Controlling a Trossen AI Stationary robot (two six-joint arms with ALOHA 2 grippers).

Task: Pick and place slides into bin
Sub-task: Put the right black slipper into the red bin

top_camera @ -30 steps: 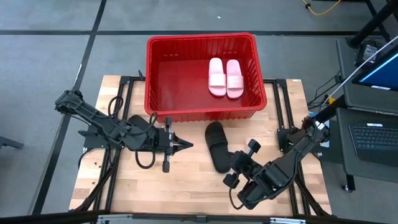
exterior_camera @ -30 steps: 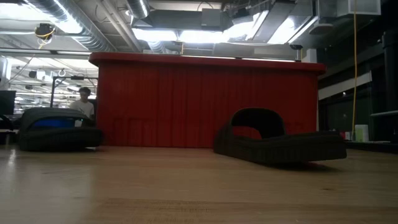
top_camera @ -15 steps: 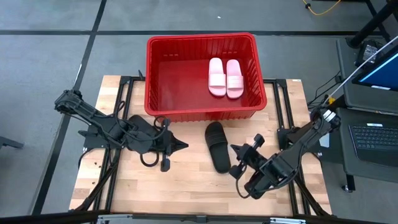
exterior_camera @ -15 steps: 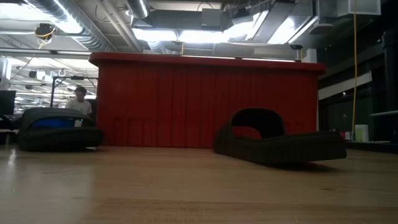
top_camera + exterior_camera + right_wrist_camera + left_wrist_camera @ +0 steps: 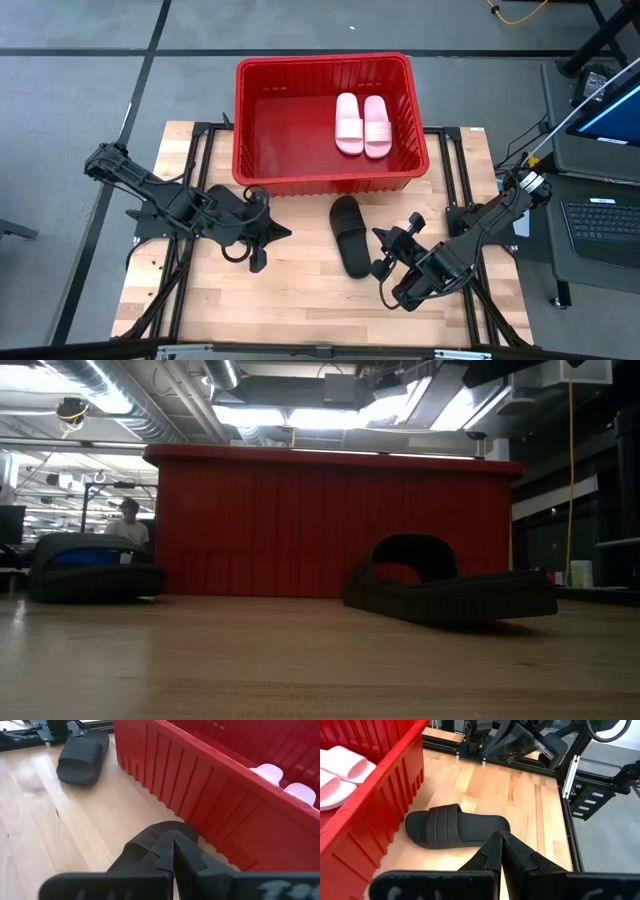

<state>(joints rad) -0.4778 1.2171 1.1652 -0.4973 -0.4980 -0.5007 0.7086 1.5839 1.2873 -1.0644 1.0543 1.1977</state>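
Two pale pink slides (image 5: pixel 361 124) already lie side by side in the red bin (image 5: pixel 256 75), at its right end. Over the last second both arms have drawn back: the left claw (image 5: pixel 284 233), pinched shut on nothing, has slid away from the table's (image 5: pixel 300 300) middle toward its own side, and the right claw (image 5: pixel 379 240), likewise closed and empty, has swung in just beside the black slide (image 5: pixel 348 234) lying in front of the bin. A second black slide (image 5: pixel 81 756) sits near the left arm (mostly hidden from above). Two remain, so half is done.
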